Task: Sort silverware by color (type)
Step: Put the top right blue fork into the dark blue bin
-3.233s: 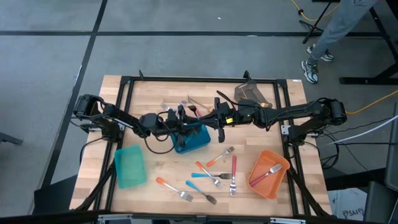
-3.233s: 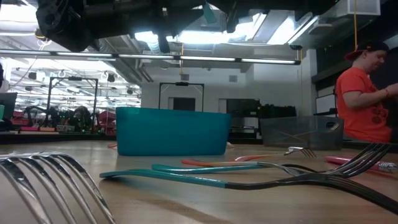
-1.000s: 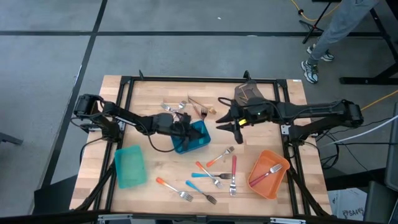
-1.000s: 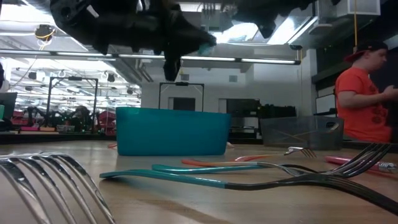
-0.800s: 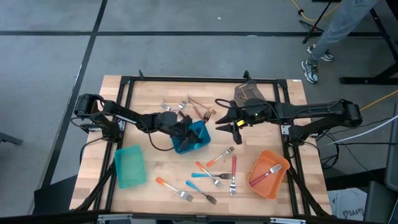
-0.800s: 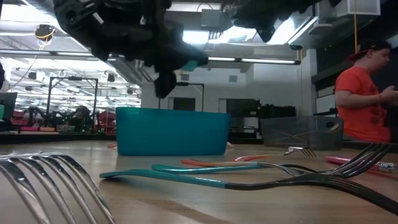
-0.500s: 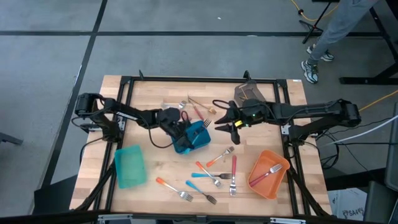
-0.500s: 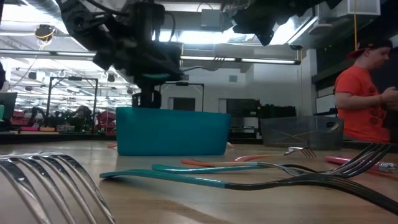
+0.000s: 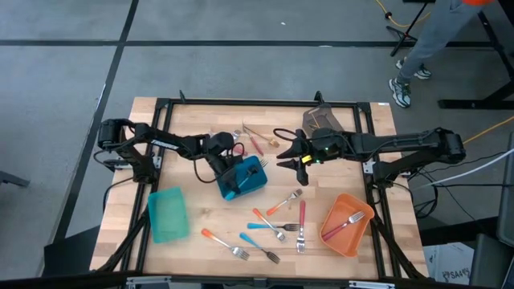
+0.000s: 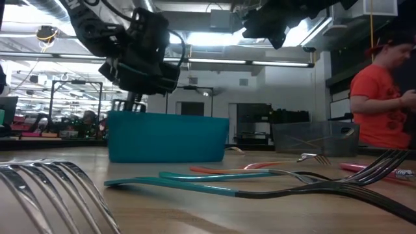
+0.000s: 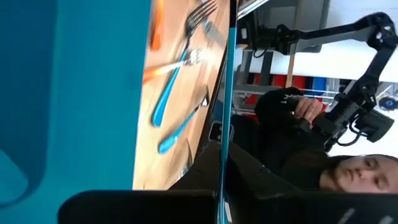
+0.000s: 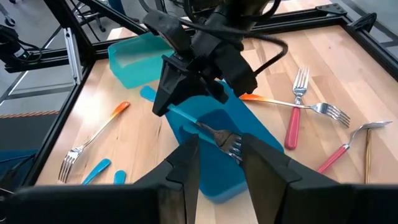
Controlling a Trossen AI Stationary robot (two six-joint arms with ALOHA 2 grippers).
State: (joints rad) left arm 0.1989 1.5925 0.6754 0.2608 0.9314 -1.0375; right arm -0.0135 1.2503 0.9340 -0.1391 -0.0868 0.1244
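Reaching in over the blue bin (image 9: 243, 178), the left gripper (image 12: 180, 93) is tilting down slightly and is clenching a blue-handled fork (image 12: 208, 129) by the handle. The fork is pointing its silver tines (image 12: 231, 145) toward the back right, above the inside of the blue bin. In the low view the left gripper (image 10: 140, 65) is hanging just above the rim of the bin (image 10: 168, 137).

The right gripper (image 9: 299, 163) is waiting in the air beside the blue bin, on the side toward the grey bin (image 9: 324, 122), with its fingers (image 12: 186, 168) standing partly apart and holding nothing.

Near the blue bin, toward the front edge of the table, several forks with orange, red and blue handles (image 9: 273, 223) are lying loose on the wood. One red-handled fork (image 9: 347, 220) is lying in the orange bin (image 9: 336, 234), farther from the blue bin. A few more pieces (image 9: 255, 141) are lying just behind the blue bin. The teal bin (image 9: 168, 214) is sitting on the other side of it.
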